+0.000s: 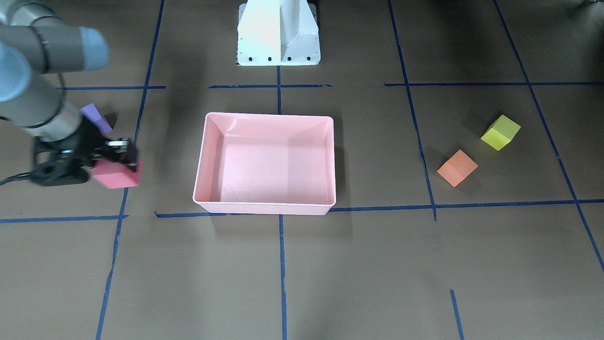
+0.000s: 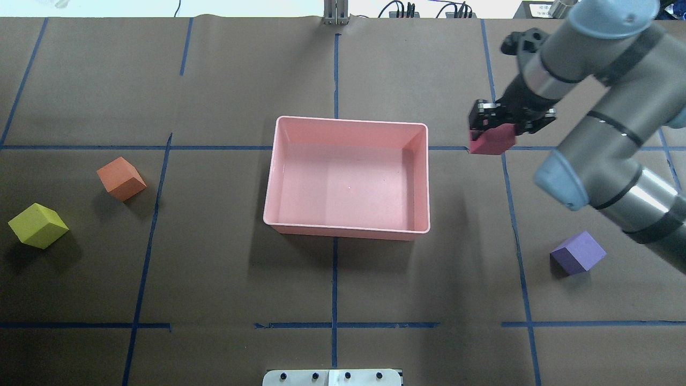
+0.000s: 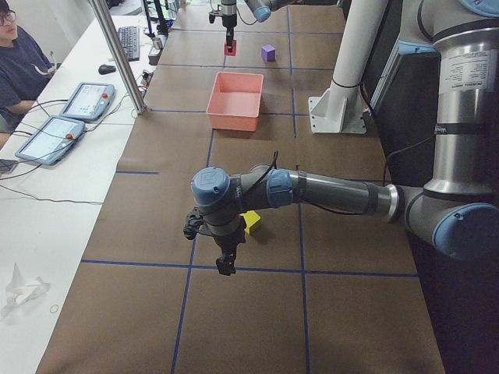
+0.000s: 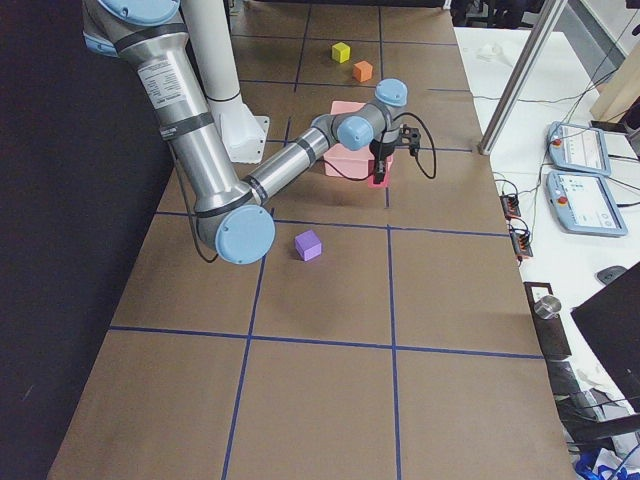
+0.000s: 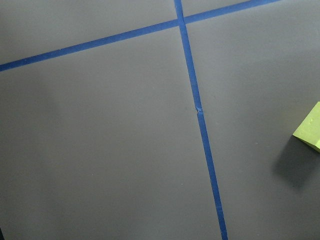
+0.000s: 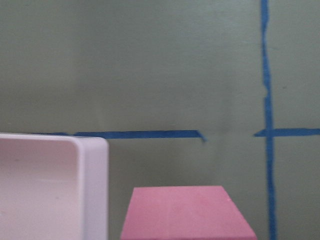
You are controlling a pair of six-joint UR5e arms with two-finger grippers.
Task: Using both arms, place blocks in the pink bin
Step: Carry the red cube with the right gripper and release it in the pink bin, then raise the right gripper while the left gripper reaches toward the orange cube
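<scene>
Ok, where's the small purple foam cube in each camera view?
Front-facing: the small purple foam cube far left, partly hidden by the right arm.
Overhead: cube lower right.
Exterior left: cube top centre.
Exterior right: cube left of centre.
Left wrist: not in it.
Right wrist: not in it.
Shared landmark: the shallow light pink plastic bin, mid-table.

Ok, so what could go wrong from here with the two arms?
1. The right pincer grips the red-pink block outside the pink bin, beside its wall. Carried across too low, it could clip the rim; released here, it would land on the table.
2. The left pincer hovers high near the yellow-green block, which shows only at the left wrist view's edge. Closing there would likely miss it.
</scene>
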